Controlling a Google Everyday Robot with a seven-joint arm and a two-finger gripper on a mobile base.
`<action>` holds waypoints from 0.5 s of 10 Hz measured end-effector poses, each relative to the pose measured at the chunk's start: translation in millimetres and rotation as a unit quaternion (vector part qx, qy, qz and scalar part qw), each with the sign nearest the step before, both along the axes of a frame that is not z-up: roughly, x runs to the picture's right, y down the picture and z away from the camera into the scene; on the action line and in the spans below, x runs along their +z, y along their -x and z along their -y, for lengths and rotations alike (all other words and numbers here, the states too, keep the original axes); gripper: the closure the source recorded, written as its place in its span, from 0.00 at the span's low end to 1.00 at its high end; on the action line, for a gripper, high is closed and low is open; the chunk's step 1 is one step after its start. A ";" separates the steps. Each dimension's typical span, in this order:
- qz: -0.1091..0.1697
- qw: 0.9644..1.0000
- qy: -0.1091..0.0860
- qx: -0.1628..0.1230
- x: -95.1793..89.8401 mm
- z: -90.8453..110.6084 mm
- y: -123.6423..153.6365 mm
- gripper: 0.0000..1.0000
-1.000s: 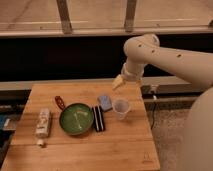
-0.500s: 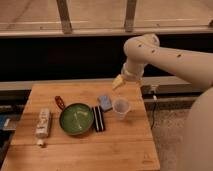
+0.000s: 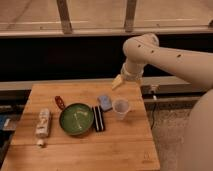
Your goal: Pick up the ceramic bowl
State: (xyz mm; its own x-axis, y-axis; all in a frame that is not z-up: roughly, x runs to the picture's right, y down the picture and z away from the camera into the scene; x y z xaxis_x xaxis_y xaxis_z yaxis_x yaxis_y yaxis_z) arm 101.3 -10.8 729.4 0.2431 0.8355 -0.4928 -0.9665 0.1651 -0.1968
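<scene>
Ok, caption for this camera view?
Claw hovers at the far edge of the table, not yet at the green bowl.

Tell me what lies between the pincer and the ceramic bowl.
Camera view: mostly bare tabletop between the pincer, over the table's far edge, and the ceramic bowl; a small blue object sits just beside that line.

Upright green ceramic bowl (image 3: 76,119), well apart from jaws

nothing has moved; gripper (image 3: 118,82) still above rear of table (image 3: 75,152)
</scene>
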 end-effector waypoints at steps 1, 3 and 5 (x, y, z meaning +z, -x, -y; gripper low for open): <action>0.008 1.000 0.001 -0.009 1.9 -0.7 12.9 0.20; 0.034 0.999 0.006 -0.037 8.0 -4.9 53.7 0.20; 0.064 0.996 0.013 -0.064 11.8 -12.2 87.9 0.20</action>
State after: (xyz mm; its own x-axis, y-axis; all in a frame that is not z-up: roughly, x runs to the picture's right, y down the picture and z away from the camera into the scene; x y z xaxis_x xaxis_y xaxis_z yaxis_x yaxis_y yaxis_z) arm 13.5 1.4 741.2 0.4094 0.7810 -0.4716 -0.9042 0.2787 -0.3235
